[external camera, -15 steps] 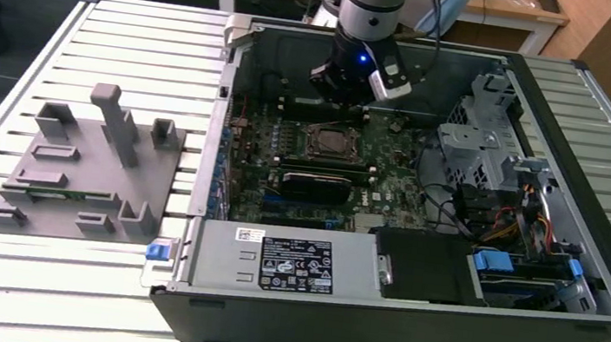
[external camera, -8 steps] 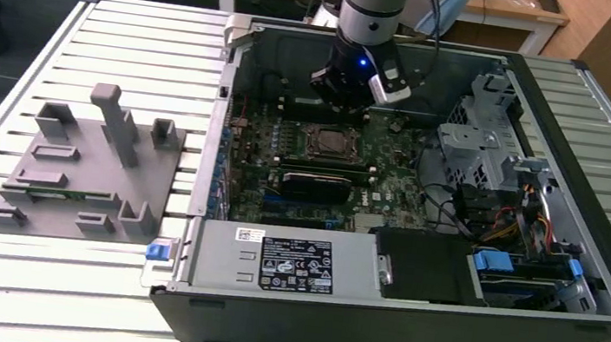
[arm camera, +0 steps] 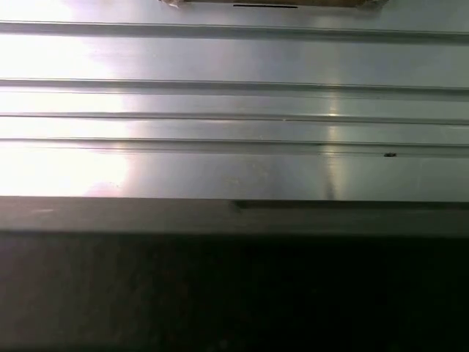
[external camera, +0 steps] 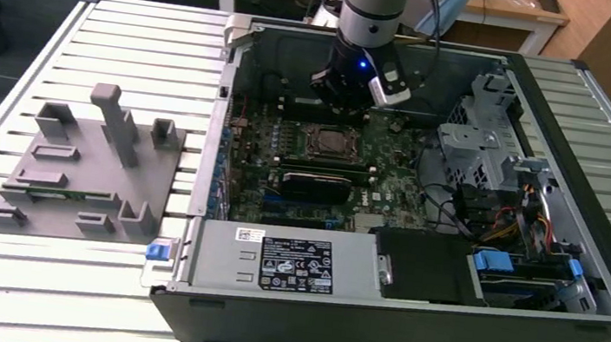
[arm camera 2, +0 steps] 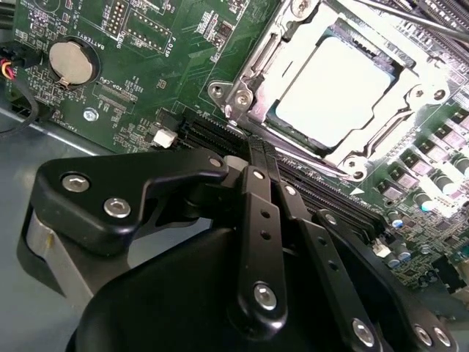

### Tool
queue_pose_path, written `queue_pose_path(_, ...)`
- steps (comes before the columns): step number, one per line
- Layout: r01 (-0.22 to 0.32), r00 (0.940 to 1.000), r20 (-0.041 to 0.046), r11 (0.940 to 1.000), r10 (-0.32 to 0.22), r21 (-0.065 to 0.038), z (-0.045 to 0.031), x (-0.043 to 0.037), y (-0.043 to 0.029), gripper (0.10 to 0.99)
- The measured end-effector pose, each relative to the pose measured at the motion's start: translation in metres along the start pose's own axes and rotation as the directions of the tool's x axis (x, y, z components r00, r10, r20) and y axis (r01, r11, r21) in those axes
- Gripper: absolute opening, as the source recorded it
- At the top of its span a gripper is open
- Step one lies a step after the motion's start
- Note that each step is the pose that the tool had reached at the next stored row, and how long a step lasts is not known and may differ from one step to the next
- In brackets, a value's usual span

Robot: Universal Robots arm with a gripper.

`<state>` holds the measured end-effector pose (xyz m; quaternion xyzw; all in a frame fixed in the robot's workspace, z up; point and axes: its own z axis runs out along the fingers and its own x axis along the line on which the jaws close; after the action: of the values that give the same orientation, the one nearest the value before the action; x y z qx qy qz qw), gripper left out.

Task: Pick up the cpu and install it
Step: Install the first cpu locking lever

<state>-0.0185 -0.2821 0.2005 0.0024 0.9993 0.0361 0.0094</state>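
Cpu (arm camera 2: 338, 94) sits seated in the motherboard (arm camera 2: 157, 66) socket just beyond my gripper (arm camera 2: 256, 158), whose fingers look closed and empty

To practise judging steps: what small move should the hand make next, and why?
Probably lift the hand straight up, clear of the board: it is shut on nothing, and the chip already lies flat in its socket.
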Motion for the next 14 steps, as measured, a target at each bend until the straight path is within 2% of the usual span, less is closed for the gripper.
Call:
queue_pose_path(7, 0.000, 1.0000, 0.0002, 1.0000, 0.000, 0.000, -0.0025, -0.0001, 0.0002, 0.106)
queue_pose_path(14, 0.000, 1.0000, -0.0001, 0.9998, 0.000, 0.021, 0.0011, -0.0001, -0.0001, 0.106)
